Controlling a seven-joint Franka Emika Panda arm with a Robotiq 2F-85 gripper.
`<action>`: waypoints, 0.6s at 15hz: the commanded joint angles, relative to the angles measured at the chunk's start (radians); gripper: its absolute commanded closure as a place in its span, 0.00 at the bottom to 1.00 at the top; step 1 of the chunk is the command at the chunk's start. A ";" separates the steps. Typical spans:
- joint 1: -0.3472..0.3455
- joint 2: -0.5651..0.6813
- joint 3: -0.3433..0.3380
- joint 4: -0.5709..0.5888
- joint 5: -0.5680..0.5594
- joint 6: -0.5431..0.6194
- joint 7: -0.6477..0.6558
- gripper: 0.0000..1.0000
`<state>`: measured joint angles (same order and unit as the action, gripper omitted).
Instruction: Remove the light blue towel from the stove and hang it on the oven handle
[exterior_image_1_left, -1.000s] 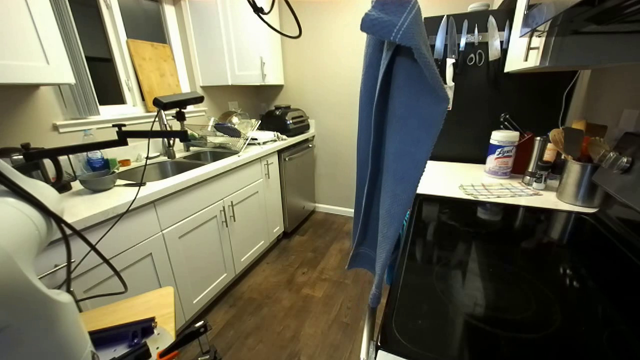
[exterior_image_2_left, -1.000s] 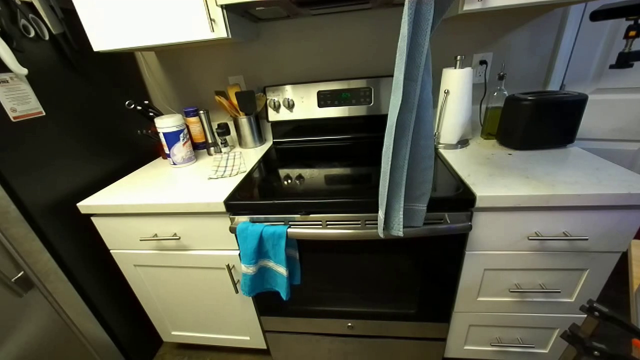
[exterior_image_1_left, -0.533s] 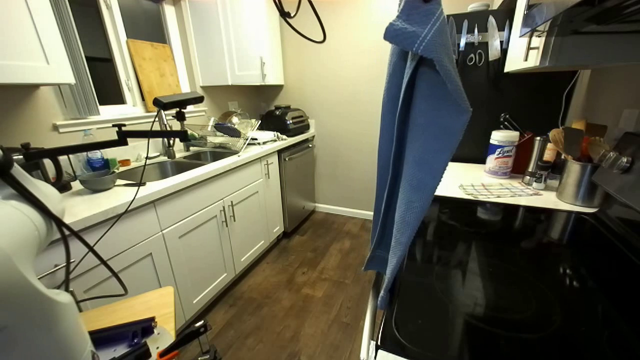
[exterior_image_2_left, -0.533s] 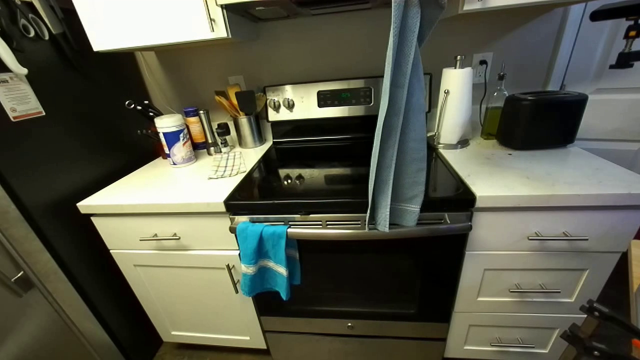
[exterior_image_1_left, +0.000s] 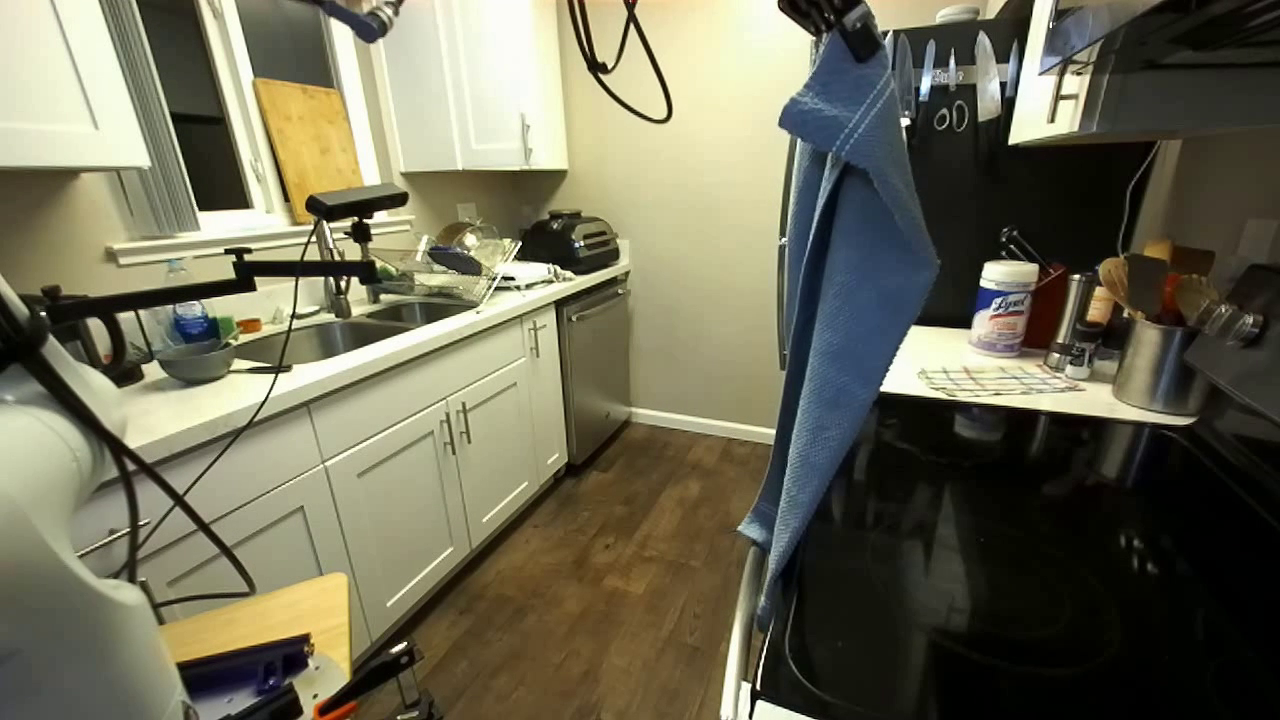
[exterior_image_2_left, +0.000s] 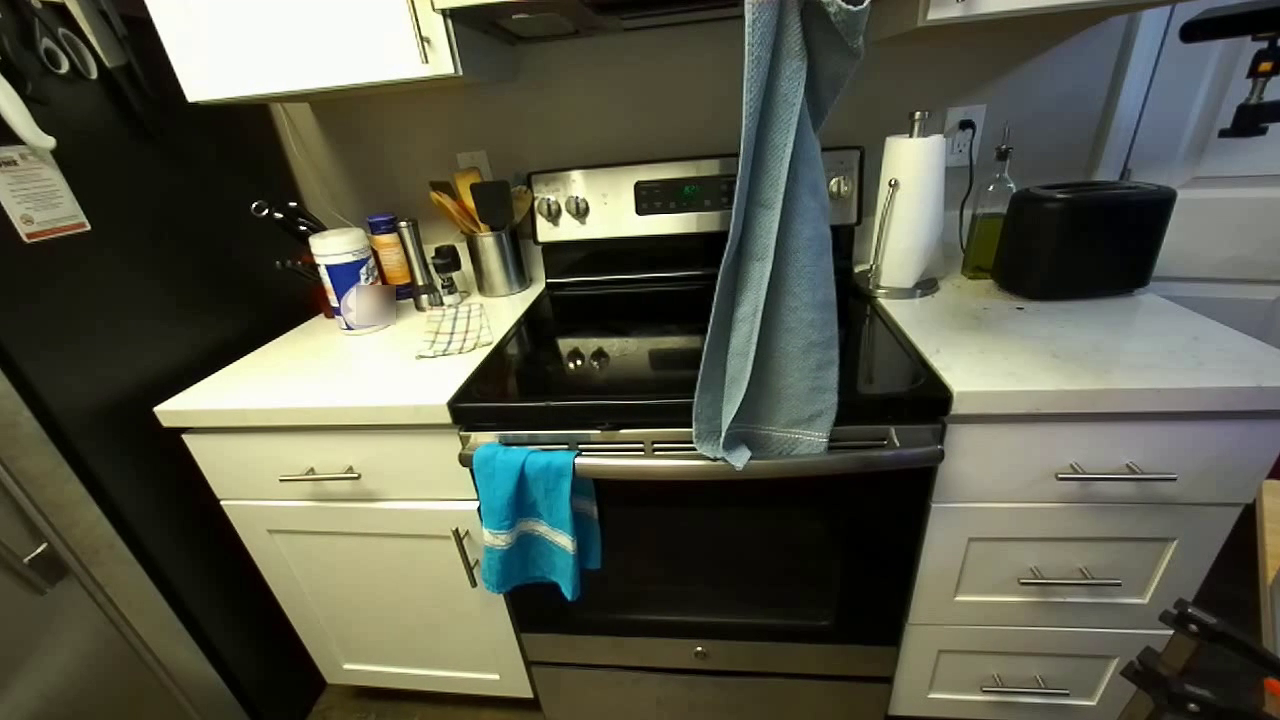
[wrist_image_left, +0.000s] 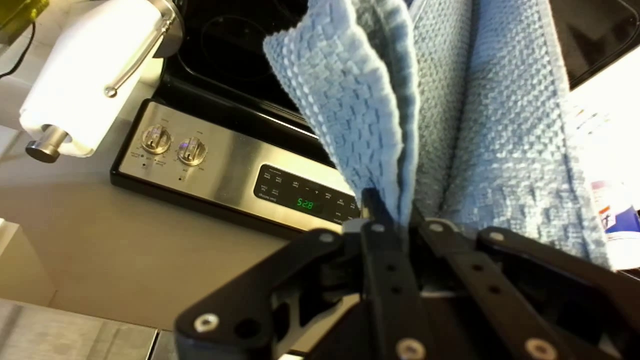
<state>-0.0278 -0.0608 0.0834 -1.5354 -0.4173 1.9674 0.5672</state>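
Pinching lt. blue towel (exterior_image_1_left: 850, 250), pincer (wrist_image_left: 395, 210) dangles it nr. stove (exterior_image_2_left: 620, 412) edge, open floor (exterior_image_1_left: 590, 560) alongside.

One upper cabinet (exterior_image_2_left: 300, 48) glares blown-out white (the glossy stove (exterior_image_1_left: 1020, 560) mirrors pale streaks).

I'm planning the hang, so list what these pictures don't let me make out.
Oven handle: in an exterior view, partly hidden behind the light blue towel; whether they touch can't be told.
Lower end of the light blue towel: in the wrist view, cut off by the top edge.
Gripper: in an exterior view, upper part cut off by the top edge.
Lysol canister: in an exterior view, a blurred patch hides part of its label.
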 joint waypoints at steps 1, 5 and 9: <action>0.023 0.031 -0.005 0.016 -0.010 -0.014 0.012 0.98; 0.040 0.078 -0.010 0.018 -0.017 -0.018 -0.002 0.98; 0.058 0.130 -0.018 0.021 -0.020 -0.023 -0.012 0.98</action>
<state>0.0071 0.0360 0.0794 -1.5354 -0.4211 1.9671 0.5672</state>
